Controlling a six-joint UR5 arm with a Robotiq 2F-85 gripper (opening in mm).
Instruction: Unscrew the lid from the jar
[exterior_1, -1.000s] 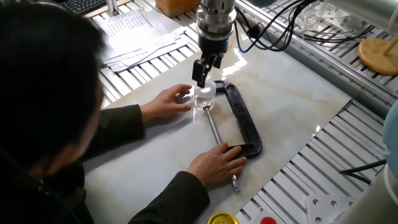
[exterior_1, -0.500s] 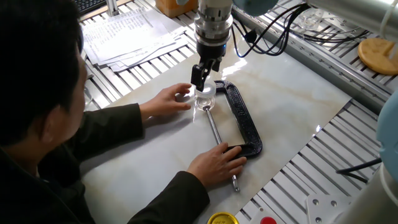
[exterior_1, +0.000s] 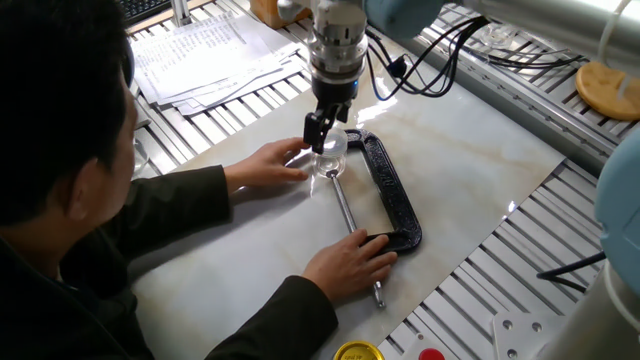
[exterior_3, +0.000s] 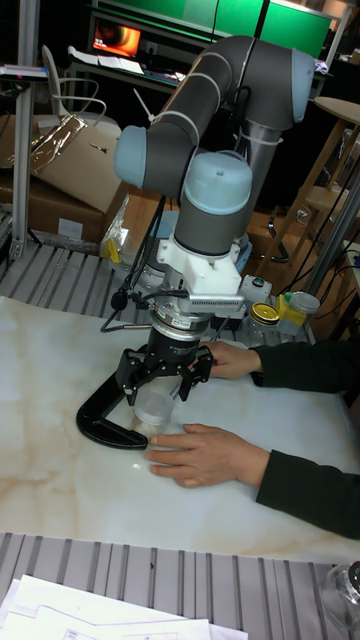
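Directly below the gripper (exterior_3: 162, 388), at its 6 o'clock, stood the jar (exterior_3: 152, 412) in a black C-clamp (exterior_1: 392, 196); fingers apart, straddling the lid (exterior_1: 332, 143), axis vertical.

You get bright, even overhead light in both views; white glare sits on the marble tabletop (exterior_1: 470, 150) behind the arm, shadows stay soft, and the person's head (exterior_1: 55, 110) looms dark and blurred up close
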